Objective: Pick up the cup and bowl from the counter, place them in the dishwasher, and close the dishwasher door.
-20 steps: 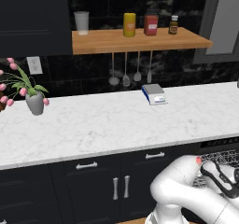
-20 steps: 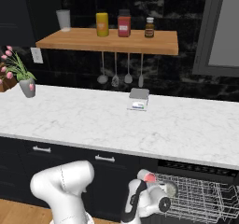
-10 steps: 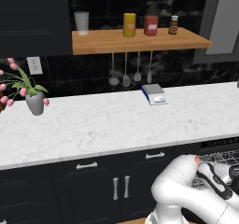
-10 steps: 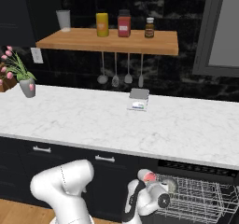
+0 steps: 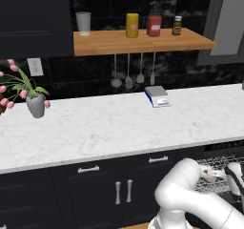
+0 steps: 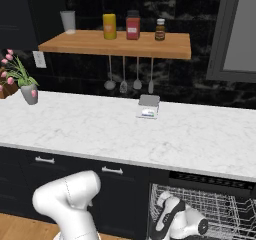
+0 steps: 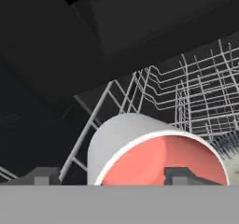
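The desk, a long white marble-look top with faint grey veining, is seen running across both base views above dark cabinets with small silver handles. In the right base view, at about 4 o'clock below the desk edge, the dishwasher is shown open, its silver-grey wire rack drawn out; in the left base view the same rack is glimpsed at 4 o'clock by the right edge. A wooden wall shelf is mounted above at 12 o'clock, carrying a pale tumbler, a yellow jar, a red jar and a small brown bottle. Utensils are hung beneath it. A potted plant with pink flowers is set on the desk at 9 o'clock, and a small kitchen scale near the desk's back edge at 1 o'clock.

In the hand view a grey cup with a red inside is seen lying on its side at 6 o'clock, its mouth turned toward the camera, within the wire rack. The end effector is placed low at the cup; its fingertips stand wide apart on either side, and whether they touch the cup cannot be told for certain, since one tip overlaps the rim. In the left base view the cup's pinkish rim is just seen at 4 o'clock beside the arm.
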Motion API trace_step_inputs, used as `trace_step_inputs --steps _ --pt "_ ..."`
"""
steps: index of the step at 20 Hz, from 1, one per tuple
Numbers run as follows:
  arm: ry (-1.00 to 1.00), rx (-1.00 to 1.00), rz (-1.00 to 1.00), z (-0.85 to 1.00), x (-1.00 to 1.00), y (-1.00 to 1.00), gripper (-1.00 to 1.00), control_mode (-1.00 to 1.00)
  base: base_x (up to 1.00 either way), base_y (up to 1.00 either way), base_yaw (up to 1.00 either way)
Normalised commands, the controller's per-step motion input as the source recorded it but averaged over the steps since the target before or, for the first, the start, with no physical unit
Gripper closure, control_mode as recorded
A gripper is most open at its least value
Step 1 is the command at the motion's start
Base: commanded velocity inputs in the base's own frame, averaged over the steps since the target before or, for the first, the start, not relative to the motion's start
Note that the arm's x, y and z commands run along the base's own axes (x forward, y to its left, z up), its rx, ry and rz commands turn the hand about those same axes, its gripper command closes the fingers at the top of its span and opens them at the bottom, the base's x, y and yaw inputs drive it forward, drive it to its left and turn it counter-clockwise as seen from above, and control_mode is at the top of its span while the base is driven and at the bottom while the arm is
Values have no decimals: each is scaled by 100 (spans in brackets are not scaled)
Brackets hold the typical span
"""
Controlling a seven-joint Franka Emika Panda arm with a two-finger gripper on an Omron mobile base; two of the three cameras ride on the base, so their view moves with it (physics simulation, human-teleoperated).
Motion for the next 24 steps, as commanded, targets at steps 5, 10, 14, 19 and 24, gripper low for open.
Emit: trace_step_inputs --steps 5,10,14,19,24 --pt "0 11 -31 -1 12 -72 -100 -100 0 0 0" --pt "0 5 -32 -1 -15 -45 -100 -100 0 0 0" --pt "2 0 -47 24 -100 -53 -100 -100 0 0 0" --pt "0 -20 -43 2 -100 -8 -100 -100 0 0 0" --pt "9 -43 -22 1 -100 -7 -100 -100 0 0 0"
